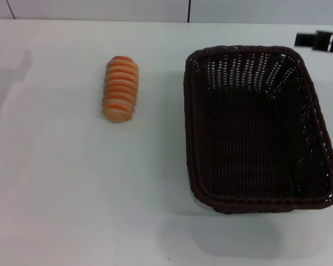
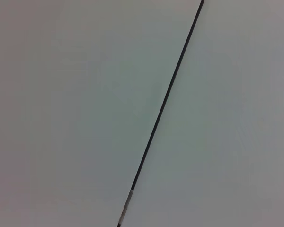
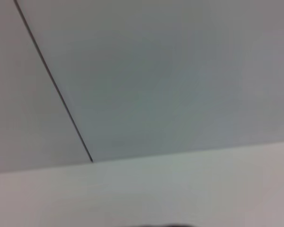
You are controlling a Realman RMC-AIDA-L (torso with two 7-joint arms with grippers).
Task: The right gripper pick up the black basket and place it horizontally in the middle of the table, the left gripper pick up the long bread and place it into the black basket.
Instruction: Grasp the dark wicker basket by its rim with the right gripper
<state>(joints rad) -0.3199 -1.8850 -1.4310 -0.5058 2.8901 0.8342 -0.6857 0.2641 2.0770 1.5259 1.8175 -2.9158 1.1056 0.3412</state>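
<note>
The right gripper (image 1: 319,40) shows only as a black end at the far right edge of the head view, just beyond the far right corner of the black basket (image 1: 255,130); whether it is spread cannot be told. The basket stands lengthwise on the table (image 1: 72,194), right of centre. The long bread (image 1: 120,88) lies well apart to its left.

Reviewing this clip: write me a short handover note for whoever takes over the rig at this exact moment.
Right end effector: only partly in view at the table's far right edge, beyond the black basket; holds nothing visible.
Left end effector: not in view.
Basket: empty, on the right side of the table, long side running away from the robot.
Long bread: on the table left of the basket, untouched.
Done: nothing.
Left: turn and centre the basket, then put the bread in.
</note>
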